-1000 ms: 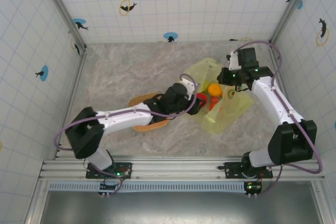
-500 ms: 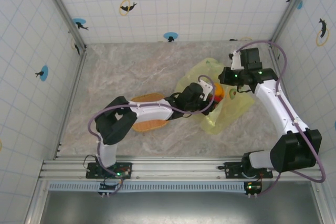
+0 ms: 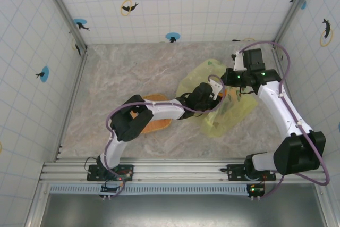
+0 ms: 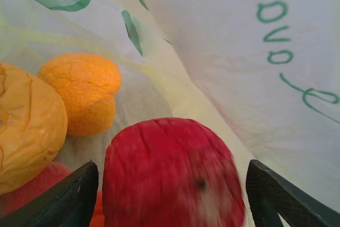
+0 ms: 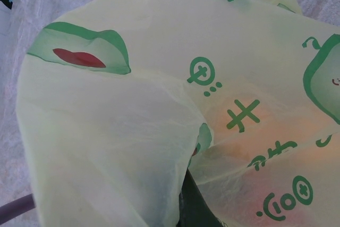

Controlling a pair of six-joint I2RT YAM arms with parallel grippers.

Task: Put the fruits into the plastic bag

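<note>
red wrinkled apple (image 4: 172, 174) sits near orange fruits (image 4: 79, 91) inside translucent yellow-green bag (image 4: 239, 51).

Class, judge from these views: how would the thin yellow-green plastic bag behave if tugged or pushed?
Probably floppy: the translucent yellow-green plastic bag drapes in soft folds. Likely light, as its thin film lets fruit colours glow through. The round red fruit and orange fruit inside may roll when it shifts.
</note>
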